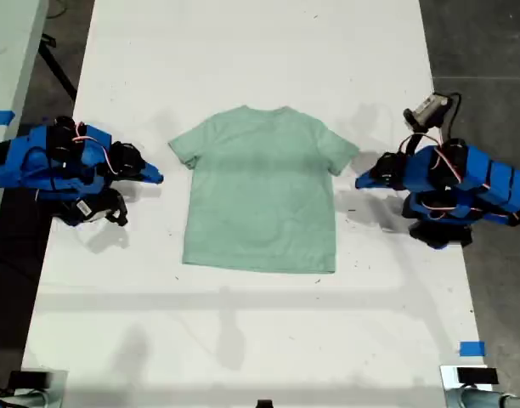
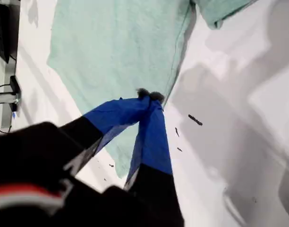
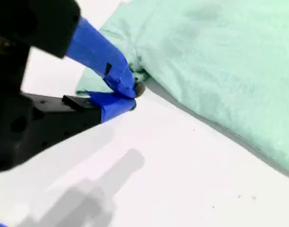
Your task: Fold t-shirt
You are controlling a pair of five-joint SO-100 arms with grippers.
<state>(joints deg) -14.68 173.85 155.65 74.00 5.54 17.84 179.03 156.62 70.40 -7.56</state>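
With the t-shirt (image 1: 260, 195) lying flat and unfolded mid-counter (image 1: 243, 340), collar toward the exterior view's top, both arms sit at its flanks. My first end effector (image 1: 360, 181) is at the exterior view's right, just below that side's sleeve, clenched with tips together and no cloth in them. My second end effector (image 1: 158, 178) is at the exterior view's left by the other sleeve, also clenched on nothing.
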